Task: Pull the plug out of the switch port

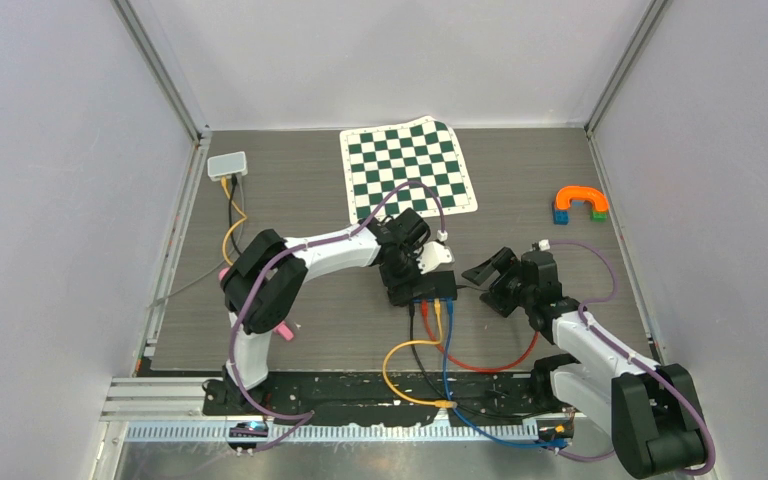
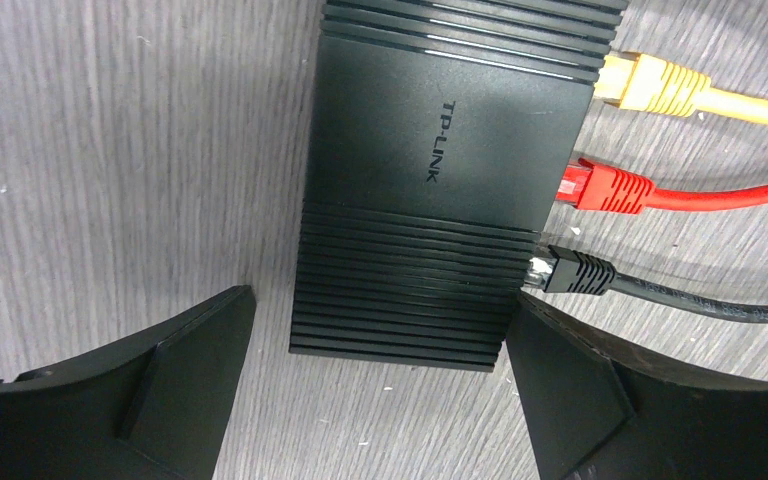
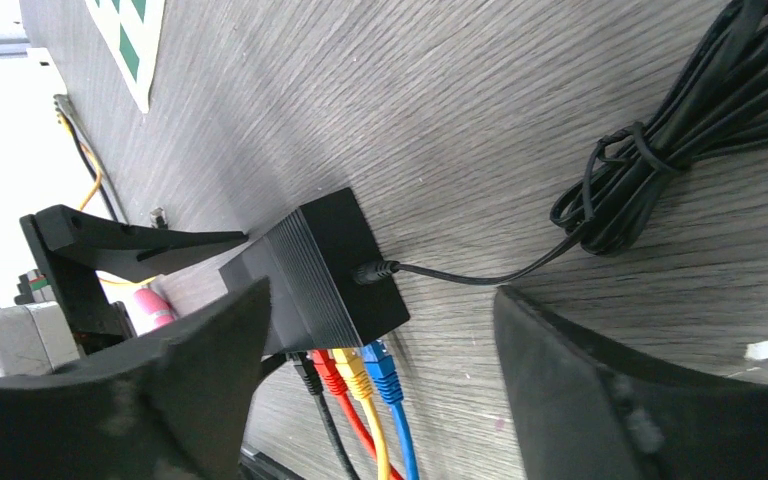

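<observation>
A robotics lab cell: white enclosure walls (image 1: 50, 200), aluminium frame rail (image 1: 160, 400), calibration checkerboard (image 1: 408, 170).

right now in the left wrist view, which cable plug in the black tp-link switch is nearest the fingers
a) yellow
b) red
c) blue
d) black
d, the black cable plug lies just beside one of the fingers, while the red plug and yellow plug enter the black ribbed plastic switch farther away.

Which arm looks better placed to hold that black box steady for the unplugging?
Left. The left pincer, open, straddles the TP-Link switch, one finger on each side; the right pincer hangs open beside it.
</observation>
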`<move>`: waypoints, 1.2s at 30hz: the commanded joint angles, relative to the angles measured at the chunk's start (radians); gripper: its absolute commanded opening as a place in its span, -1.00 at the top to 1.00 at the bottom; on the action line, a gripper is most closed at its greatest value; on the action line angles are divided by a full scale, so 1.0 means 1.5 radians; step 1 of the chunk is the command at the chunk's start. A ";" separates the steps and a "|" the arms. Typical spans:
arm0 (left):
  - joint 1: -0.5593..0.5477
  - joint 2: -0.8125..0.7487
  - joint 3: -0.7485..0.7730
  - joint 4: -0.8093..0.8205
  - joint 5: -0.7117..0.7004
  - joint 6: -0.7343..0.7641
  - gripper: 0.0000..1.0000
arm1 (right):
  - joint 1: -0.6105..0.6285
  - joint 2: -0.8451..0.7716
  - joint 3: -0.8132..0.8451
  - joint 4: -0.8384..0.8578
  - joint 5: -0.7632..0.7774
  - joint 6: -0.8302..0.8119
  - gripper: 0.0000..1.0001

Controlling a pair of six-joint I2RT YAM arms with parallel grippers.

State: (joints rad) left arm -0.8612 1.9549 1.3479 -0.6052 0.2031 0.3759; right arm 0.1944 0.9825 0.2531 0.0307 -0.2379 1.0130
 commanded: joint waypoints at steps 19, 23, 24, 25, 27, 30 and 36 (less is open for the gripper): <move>-0.008 -0.017 -0.029 -0.003 0.010 -0.023 -0.22 | 0.177 -0.006 -0.031 0.032 0.276 0.289 0.05; -0.009 -0.017 -0.031 0.000 0.012 -0.028 -0.21 | 0.198 0.013 -0.055 0.051 0.333 0.384 0.14; -0.010 -0.016 -0.031 -0.001 0.013 -0.028 -0.22 | 0.201 0.016 -0.062 0.062 0.345 0.393 0.15; -0.010 -0.017 -0.031 0.000 0.013 -0.029 -0.21 | 0.201 0.027 -0.063 0.066 0.348 0.400 0.16; -0.011 -0.018 -0.031 -0.001 0.012 -0.029 -0.20 | 0.202 0.046 -0.062 0.079 0.357 0.409 0.20; -0.011 -0.015 -0.027 -0.004 0.012 -0.029 -0.20 | 0.202 0.090 -0.058 0.114 0.348 0.417 0.22; -0.011 -0.014 -0.023 -0.007 0.012 -0.029 -0.19 | 0.223 0.167 -0.041 0.169 0.326 0.428 0.26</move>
State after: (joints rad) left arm -0.8684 1.9438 1.3247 -0.5835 0.2001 0.3634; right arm 0.5022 1.1625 0.1833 0.2798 0.2180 1.6291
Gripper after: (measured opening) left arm 0.699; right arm 0.383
